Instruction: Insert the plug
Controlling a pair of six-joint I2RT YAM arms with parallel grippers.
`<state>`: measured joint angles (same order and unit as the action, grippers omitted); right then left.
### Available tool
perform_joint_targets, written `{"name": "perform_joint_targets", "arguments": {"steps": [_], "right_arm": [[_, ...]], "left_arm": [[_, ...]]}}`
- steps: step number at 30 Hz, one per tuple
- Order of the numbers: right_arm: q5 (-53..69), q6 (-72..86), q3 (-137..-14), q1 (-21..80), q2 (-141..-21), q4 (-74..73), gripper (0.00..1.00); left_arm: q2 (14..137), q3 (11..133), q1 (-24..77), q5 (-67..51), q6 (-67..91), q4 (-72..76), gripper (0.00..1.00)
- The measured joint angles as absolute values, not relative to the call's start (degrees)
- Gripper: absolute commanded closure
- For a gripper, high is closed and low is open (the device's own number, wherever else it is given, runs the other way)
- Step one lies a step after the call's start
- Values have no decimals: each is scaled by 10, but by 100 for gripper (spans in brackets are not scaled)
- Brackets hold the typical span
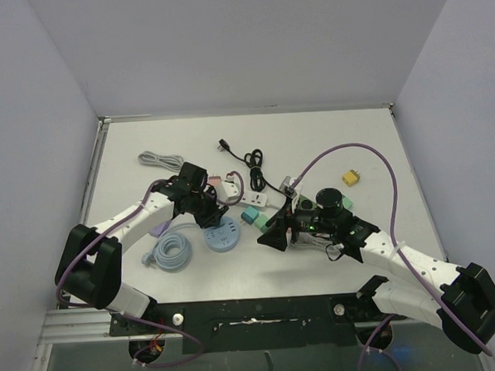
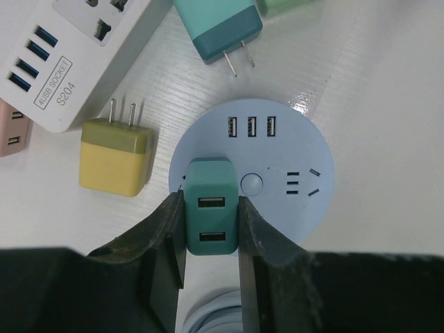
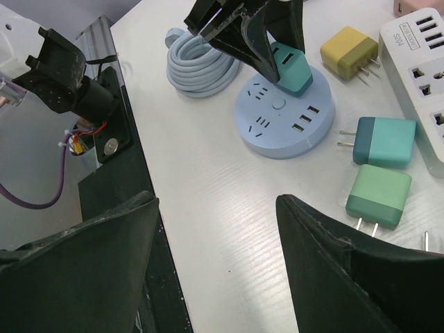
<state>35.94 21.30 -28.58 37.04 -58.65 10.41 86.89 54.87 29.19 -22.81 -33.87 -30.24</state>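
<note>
White tabletop (image 1: 327, 123) lies under everything; on it the teal plug (image 2: 211, 215) stands on the round blue socket hub (image 2: 291, 208), at the 9 o'clock side of its centre button (image 2: 252, 184), pinched tight in the left gripper (image 2: 210, 205). A yellow charger (image 2: 114, 156) lies just beside the hub at 9 o'clock, a white power strip (image 2: 76, 55) at 11. Well apart, the right gripper (image 3: 215, 208) hangs wide open, holding nothing

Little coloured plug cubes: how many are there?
At least 6: teal plug held by the left gripper at the round socket; yellow plug beside it; blue plug and green plug nearby; pink plug by the white power strip; another yellow plug at the far right of the table. Others may be hidden.
</note>
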Motion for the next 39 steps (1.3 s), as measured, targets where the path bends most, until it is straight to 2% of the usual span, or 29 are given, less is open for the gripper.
{"name": "perform_joint_targets", "arguments": {"steps": [11,21,23,28,29,30,32,39], "right_arm": [[359,213,-286,364,-587,104,31],[360,211,-286,359,-587,104,31],[360,210,-286,356,-587,104,31],[360,210,-286,356,-587,102,31],[360,209,-286,356,-587,102,31],[359,209,-286,356,-587,102,31],[360,208,-286,356,-587,102,31],[352,209,-288,353,-587,93,30]], "left_arm": [[902,552,283,-228,-342,-272,100],[971,615,276,-260,-336,-292,99],[973,618,273,-265,-336,-296,94],[960,629,269,-272,-335,-302,69],[957,630,269,-270,-334,-306,62],[956,632,269,-268,-332,-314,46],[955,639,269,-259,-326,-342,32],[882,656,255,-222,-287,-379,28]]}}
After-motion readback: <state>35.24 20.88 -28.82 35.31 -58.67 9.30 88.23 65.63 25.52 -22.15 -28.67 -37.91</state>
